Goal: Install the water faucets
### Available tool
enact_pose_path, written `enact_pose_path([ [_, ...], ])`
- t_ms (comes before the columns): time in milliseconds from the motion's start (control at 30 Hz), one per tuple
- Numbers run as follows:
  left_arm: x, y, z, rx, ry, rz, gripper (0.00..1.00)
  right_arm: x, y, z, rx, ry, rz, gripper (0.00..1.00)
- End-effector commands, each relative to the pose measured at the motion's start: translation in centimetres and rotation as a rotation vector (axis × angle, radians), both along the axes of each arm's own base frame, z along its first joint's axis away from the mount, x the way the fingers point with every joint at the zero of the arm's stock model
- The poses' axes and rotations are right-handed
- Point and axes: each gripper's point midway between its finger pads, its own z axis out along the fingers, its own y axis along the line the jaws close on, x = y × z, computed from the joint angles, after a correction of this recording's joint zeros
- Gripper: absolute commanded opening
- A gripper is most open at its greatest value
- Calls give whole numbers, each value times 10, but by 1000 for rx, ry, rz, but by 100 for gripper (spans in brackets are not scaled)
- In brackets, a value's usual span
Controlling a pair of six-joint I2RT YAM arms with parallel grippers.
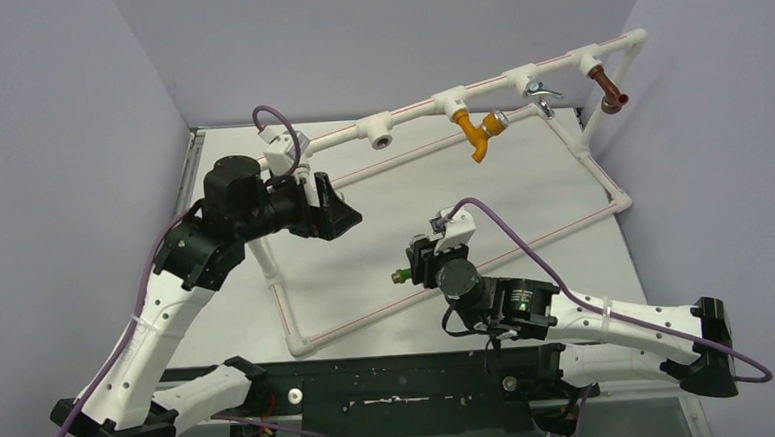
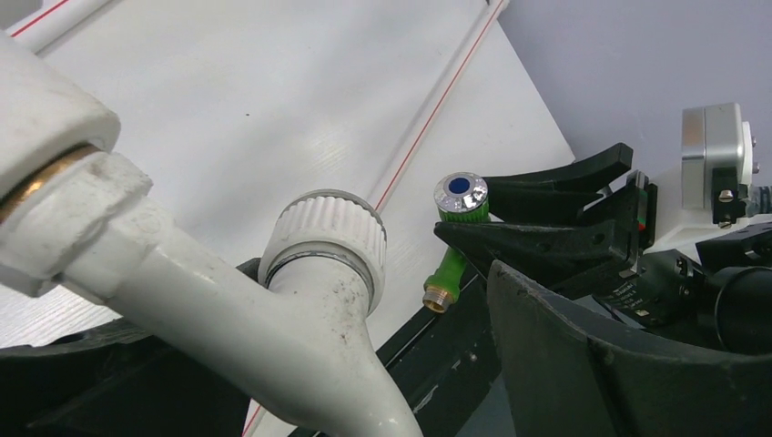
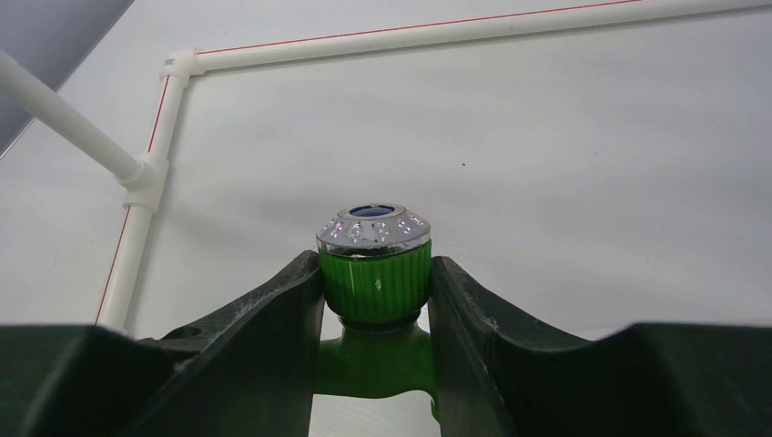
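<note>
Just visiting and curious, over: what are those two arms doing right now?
Right gripper shut on green faucet. Left gripper open, straddling white faucet on the pipe frame. Open socket beside orange faucet, nothing blocking it.

held faucet (image 1: 402,275): inside pipe frame (image 1: 368,314) (mid-table) | three mounted faucets (image 1: 475,134): rear rail (image 1: 413,113), right end

Bright, even overhead light; soft shadows (wrist-view foregrounds slightly blurred).
</note>
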Motion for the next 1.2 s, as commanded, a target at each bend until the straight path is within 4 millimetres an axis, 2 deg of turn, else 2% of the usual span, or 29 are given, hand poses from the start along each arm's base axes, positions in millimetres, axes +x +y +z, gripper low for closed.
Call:
enact_pose_path([
  [0, 0, 12, 10, 19, -63, 34, 85, 4, -3, 29, 103, -39, -32, 0],
  [133, -20, 27, -7, 58, -3, 55, 86, 4, 1, 30, 104, -33, -22, 0],
  [267, -40, 37, -11, 56, 24, 58, 88, 3, 11, 28, 91, -22, 3, 0],
  [467, -71, 34, -3, -52, 34, -11, 88, -2, 35, 35, 142, -7, 48, 0],
  [600, -88, 31, -9, -100, 50, -61, 87, -7, 54, 46, 206, 3, 80, 0],
  [833, -95, 27, -24, -197, 64, -62, 83, -16, 84, 66, 311, 10, 118, 0],
  [1167, -84, 14, -37, -317, 66, -57, 76, -12, 98, 77, 411, 45, 72, 0],
])
